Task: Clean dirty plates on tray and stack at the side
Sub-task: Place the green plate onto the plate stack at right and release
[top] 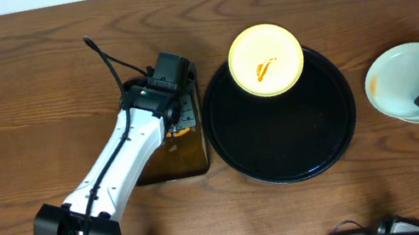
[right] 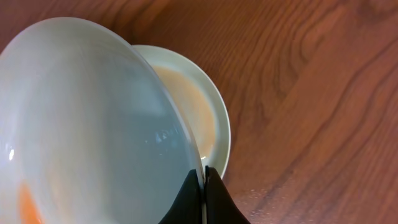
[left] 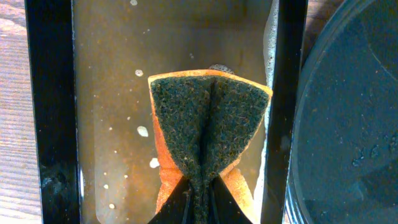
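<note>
A pale yellow plate [top: 266, 59] with an orange sauce smear sits at the far rim of the large black tray [top: 287, 156]. My right gripper [right: 204, 177] is shut on the rim of a mint-blue plate [right: 81, 124], [top: 406, 78] that has an orange smear at its left edge. It holds that plate tilted over a second mint-blue plate [right: 199, 106] lying on the table right of the tray. My left gripper [left: 200, 199] is shut on a folded orange-and-green sponge [left: 208, 118] over the brown water of the rectangular pan [left: 50, 112].
The rectangular dark pan [top: 199, 158] stands directly left of the tray, their rims nearly touching. In the left wrist view the tray's rim [left: 311, 93] shows at the right. Bare wooden table [right: 311, 93] lies right of the stacked plates.
</note>
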